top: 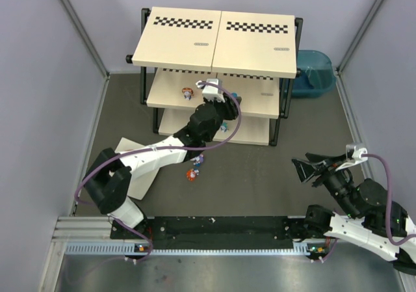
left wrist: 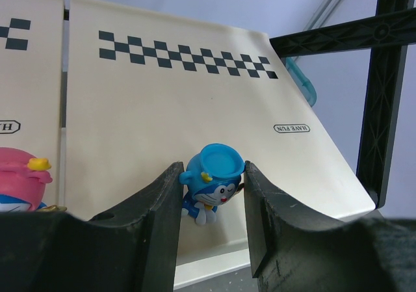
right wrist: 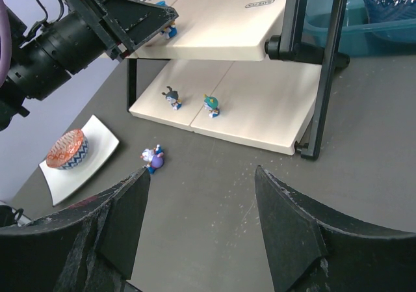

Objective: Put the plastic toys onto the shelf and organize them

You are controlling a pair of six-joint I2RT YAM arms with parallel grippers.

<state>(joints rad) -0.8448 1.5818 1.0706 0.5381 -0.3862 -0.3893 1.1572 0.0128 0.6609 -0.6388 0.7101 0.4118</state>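
L gripper [left wrist: 212, 173] partly closed, clamped on blue-hat toy [left wrist: 209, 196], tilted, at front edge of shelf [left wrist: 162, 90] mid tier, right board. R gripper [right wrist: 203, 173] wide open, empty, above mat [right wrist: 208, 240]. Purple-head toy [right wrist: 154, 157] on mat; two toys [right wrist: 172, 97] on bottom tier.

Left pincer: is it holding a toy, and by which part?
Yes, the left pincer holds the blue-hatted toy by the two sides of its head, at the shelf.

text: "HAVE FUN" (seen upside down) | on: oval label [left wrist: 291, 129] | where: cream board of shelf [left wrist: 162, 90]
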